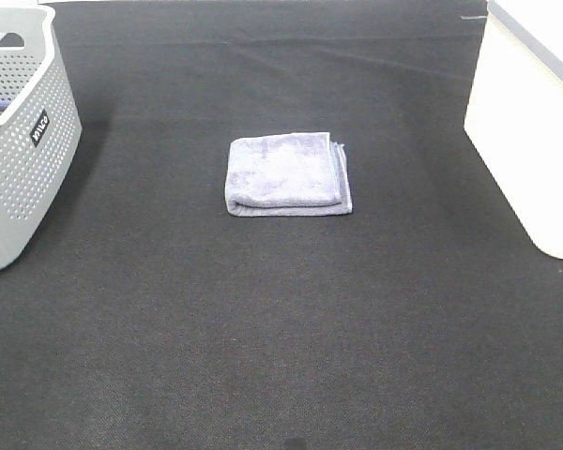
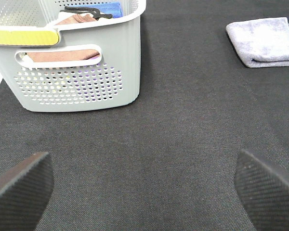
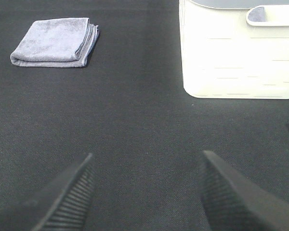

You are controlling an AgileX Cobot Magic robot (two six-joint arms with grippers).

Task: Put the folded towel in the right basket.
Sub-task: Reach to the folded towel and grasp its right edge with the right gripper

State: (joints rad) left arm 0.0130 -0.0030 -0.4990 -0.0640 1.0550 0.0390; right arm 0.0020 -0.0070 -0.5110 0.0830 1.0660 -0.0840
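My left gripper point(image 2: 144, 190) was spread wide with nothing between the jaws. Only its two black ribbed fingertips point(image 2: 21, 185) made it into frame; the rest was cut off. My right gripper point(image 3: 147, 192) was also apart and empty, fingers hovering over bare mat, and its body was cropped the same way.

The folded grey-lilac terry towel point(image 1: 288, 175) lay flat on the black woven mat point(image 1: 281, 337), about mid-table between the two baskets and well clear of both. Nothing was touching it. The stacked edges faced the right side. I couldn't count the layers.

The white plastic basket point(image 1: 530, 122) sat on the right, cropped by the frame edge in the high view. In the right wrist view I only got its front wall and a handle cutout point(image 3: 262, 15). Only a bit of grey cloth inside showed through the cutout, so I couldn't tell the rest of its contents.

The grey perforated plastic basket point(image 1: 19, 141) sat on the left, also cropped. The left wrist view showed a brown cloth point(image 2: 62, 56) through the handle slot, a blue cloth point(image 2: 111, 8) near the rim, a thin black item I couldn't identify, and a yellow strip point(image 2: 21, 37) across the rim. Its side label point(image 1: 39, 127) was too small to read.
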